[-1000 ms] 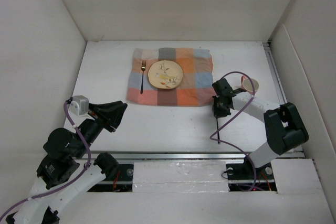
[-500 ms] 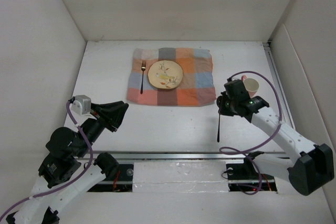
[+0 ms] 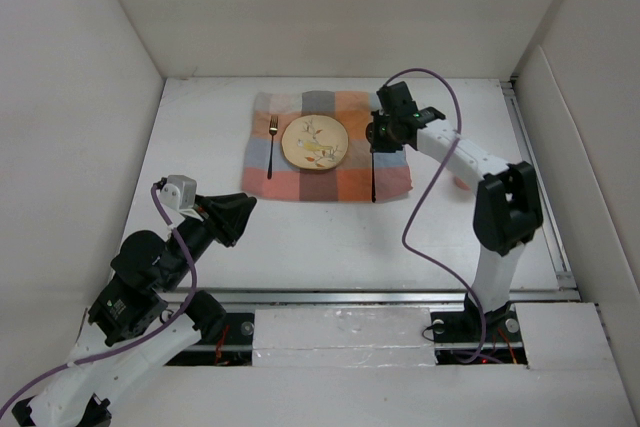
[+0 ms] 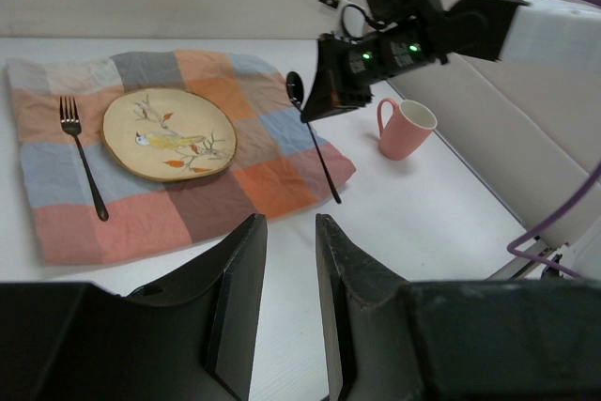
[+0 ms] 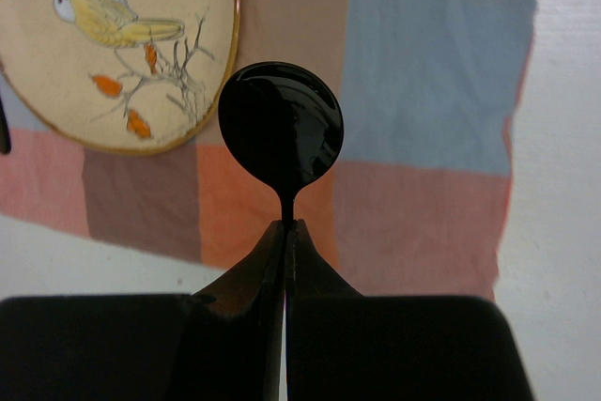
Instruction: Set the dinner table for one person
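Observation:
The dinner table (image 3: 300, 237) is a plain white top. On it lies a checked cloth (image 3: 300, 182) with a bird-patterned plate (image 3: 314, 142) and a fork (image 3: 271, 147) to the plate's left. My right gripper (image 3: 378, 135) is shut on a black spoon (image 3: 373, 172) and holds it over the cloth, just right of the plate. In the right wrist view the spoon's bowl (image 5: 281, 129) sticks out beyond the closed gripper (image 5: 285, 224). My left gripper (image 3: 240, 215) is open and empty over bare table near the cloth's front left corner.
A pink mug (image 4: 404, 129) stands on the table right of the cloth; in the top view the right arm mostly hides it. White walls enclose the table on three sides. A metal rail (image 3: 360, 297) runs along the near edge.
My right gripper has swung with the spoon from the table's right side near the mug to over the cloth beside the plate. My left gripper has shifted slightly right.

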`<act>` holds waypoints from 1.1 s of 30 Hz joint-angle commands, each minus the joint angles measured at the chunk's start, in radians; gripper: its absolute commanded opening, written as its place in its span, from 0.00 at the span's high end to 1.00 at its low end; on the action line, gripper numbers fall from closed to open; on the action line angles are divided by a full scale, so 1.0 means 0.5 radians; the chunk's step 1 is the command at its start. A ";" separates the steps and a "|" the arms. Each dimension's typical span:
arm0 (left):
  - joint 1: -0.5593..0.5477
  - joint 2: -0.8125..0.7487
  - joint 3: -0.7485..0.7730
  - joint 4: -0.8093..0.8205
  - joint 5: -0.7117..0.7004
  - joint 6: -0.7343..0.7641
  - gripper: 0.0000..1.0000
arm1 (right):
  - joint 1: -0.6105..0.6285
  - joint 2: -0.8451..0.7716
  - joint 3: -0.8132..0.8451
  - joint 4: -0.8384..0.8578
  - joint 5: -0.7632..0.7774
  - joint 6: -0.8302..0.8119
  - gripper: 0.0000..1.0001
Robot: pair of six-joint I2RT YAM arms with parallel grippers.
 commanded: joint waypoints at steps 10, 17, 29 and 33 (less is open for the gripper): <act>-0.013 0.040 -0.053 0.148 -0.043 -0.001 0.75 | -0.105 0.869 0.949 -0.057 -0.300 -0.112 1.00; -0.013 0.071 -0.056 0.161 -0.034 0.005 0.75 | -0.127 1.054 1.112 -0.036 -0.327 -0.051 1.00; -0.013 0.090 -0.056 0.164 -0.034 0.005 0.75 | -0.164 1.189 1.201 0.004 -0.312 0.011 1.00; -0.013 0.096 -0.056 0.164 -0.037 0.008 0.75 | -0.164 1.229 1.232 0.007 -0.281 0.020 1.00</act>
